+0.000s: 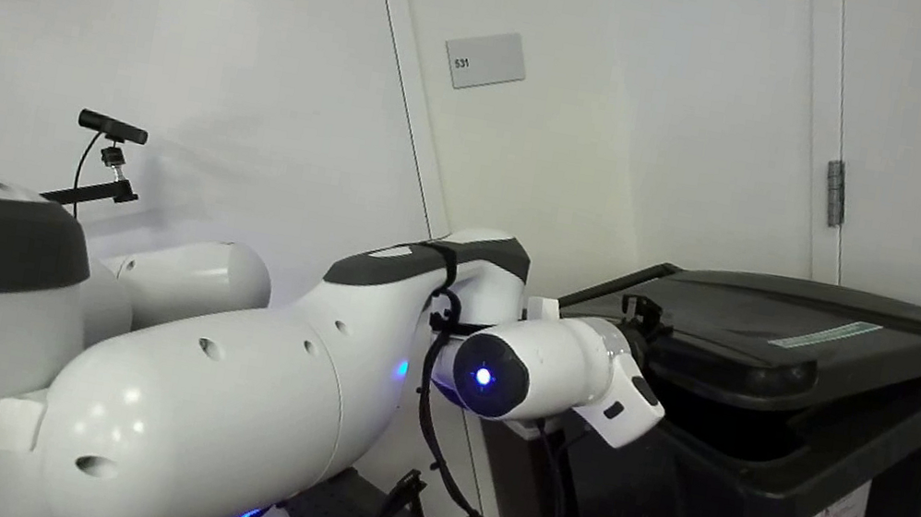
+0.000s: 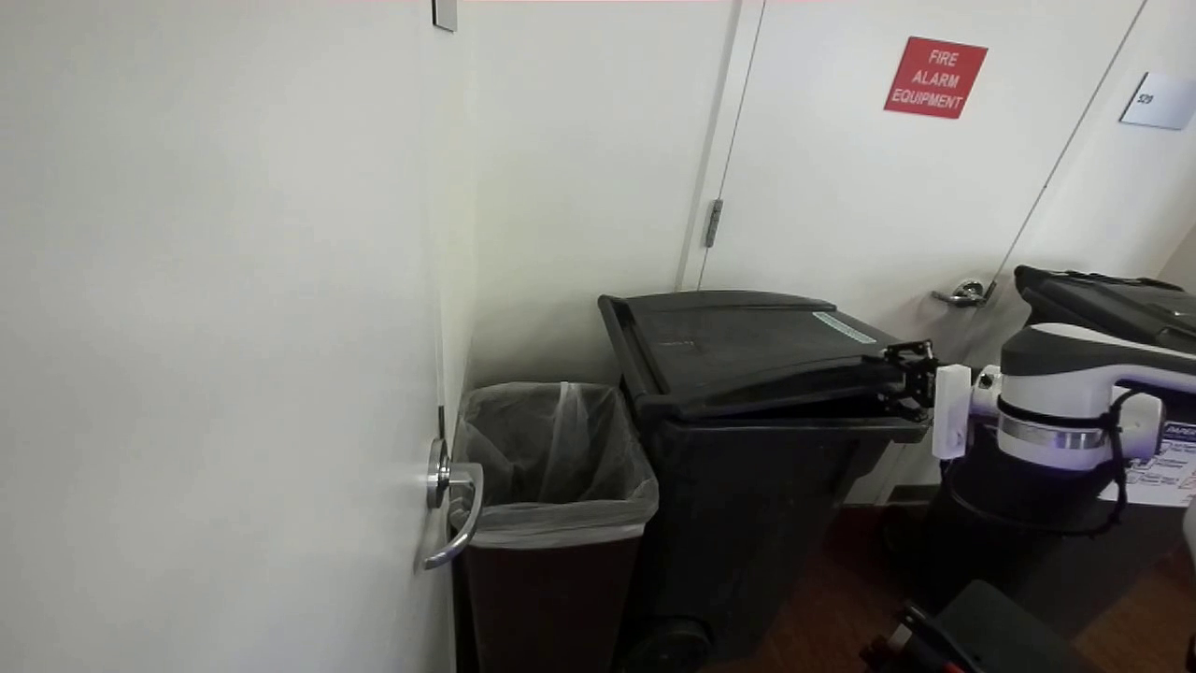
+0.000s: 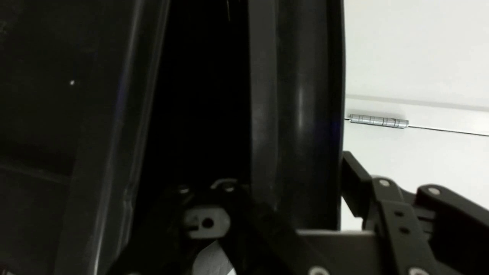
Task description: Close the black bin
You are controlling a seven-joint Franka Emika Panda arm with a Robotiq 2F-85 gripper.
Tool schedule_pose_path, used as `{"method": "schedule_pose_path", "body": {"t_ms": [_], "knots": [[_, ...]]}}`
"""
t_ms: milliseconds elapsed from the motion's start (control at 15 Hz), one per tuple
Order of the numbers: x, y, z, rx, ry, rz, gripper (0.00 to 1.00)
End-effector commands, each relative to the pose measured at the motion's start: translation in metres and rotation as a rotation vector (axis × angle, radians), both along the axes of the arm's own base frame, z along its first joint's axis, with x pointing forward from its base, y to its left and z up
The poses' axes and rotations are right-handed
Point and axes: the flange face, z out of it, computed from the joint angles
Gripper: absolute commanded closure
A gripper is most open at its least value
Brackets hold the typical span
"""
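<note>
Shadow hides the inside of the black bin (image 2: 729,523), lid (image 2: 743,346) ajar. A clear-lined bin (image 2: 551,598) stands alongside. The tool (image 2: 897,379), wide, straddles the lid's edge.

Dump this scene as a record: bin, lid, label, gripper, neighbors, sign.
black bin: not fully closed
lid: tilted up, gap under one edge
label: pale green strip on lid
gripper: at lid's raised edge, fingers on either side; whether clamped, unclear
neighbors: trash can with translucent liner; another bin, partly behind the arm
sign: red, FIRE ALARM EQUIPMENT, on door
</note>
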Motion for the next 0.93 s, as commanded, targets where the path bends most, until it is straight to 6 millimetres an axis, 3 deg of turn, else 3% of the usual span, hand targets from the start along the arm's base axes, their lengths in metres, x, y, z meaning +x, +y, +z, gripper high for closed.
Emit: {"method": "schedule_pose_path", "body": {"t_ms": [0, 133, 267, 533, 867], "knots": [[-0.021, -0.014, -0.016, 0.054, 0.093, -0.081, 0.17], [-0.037, -0.026, -0.03, 0.097, 0.147, -0.12, 0.0], [-0.052, -0.032, -0.035, 0.121, 0.179, -0.16, 0.0], [-0.072, -0.03, -0.018, 0.128, 0.193, -0.196, 0.0], [-0.053, 0.009, 0.017, 0.081, 0.237, -0.106, 0.0]]}}
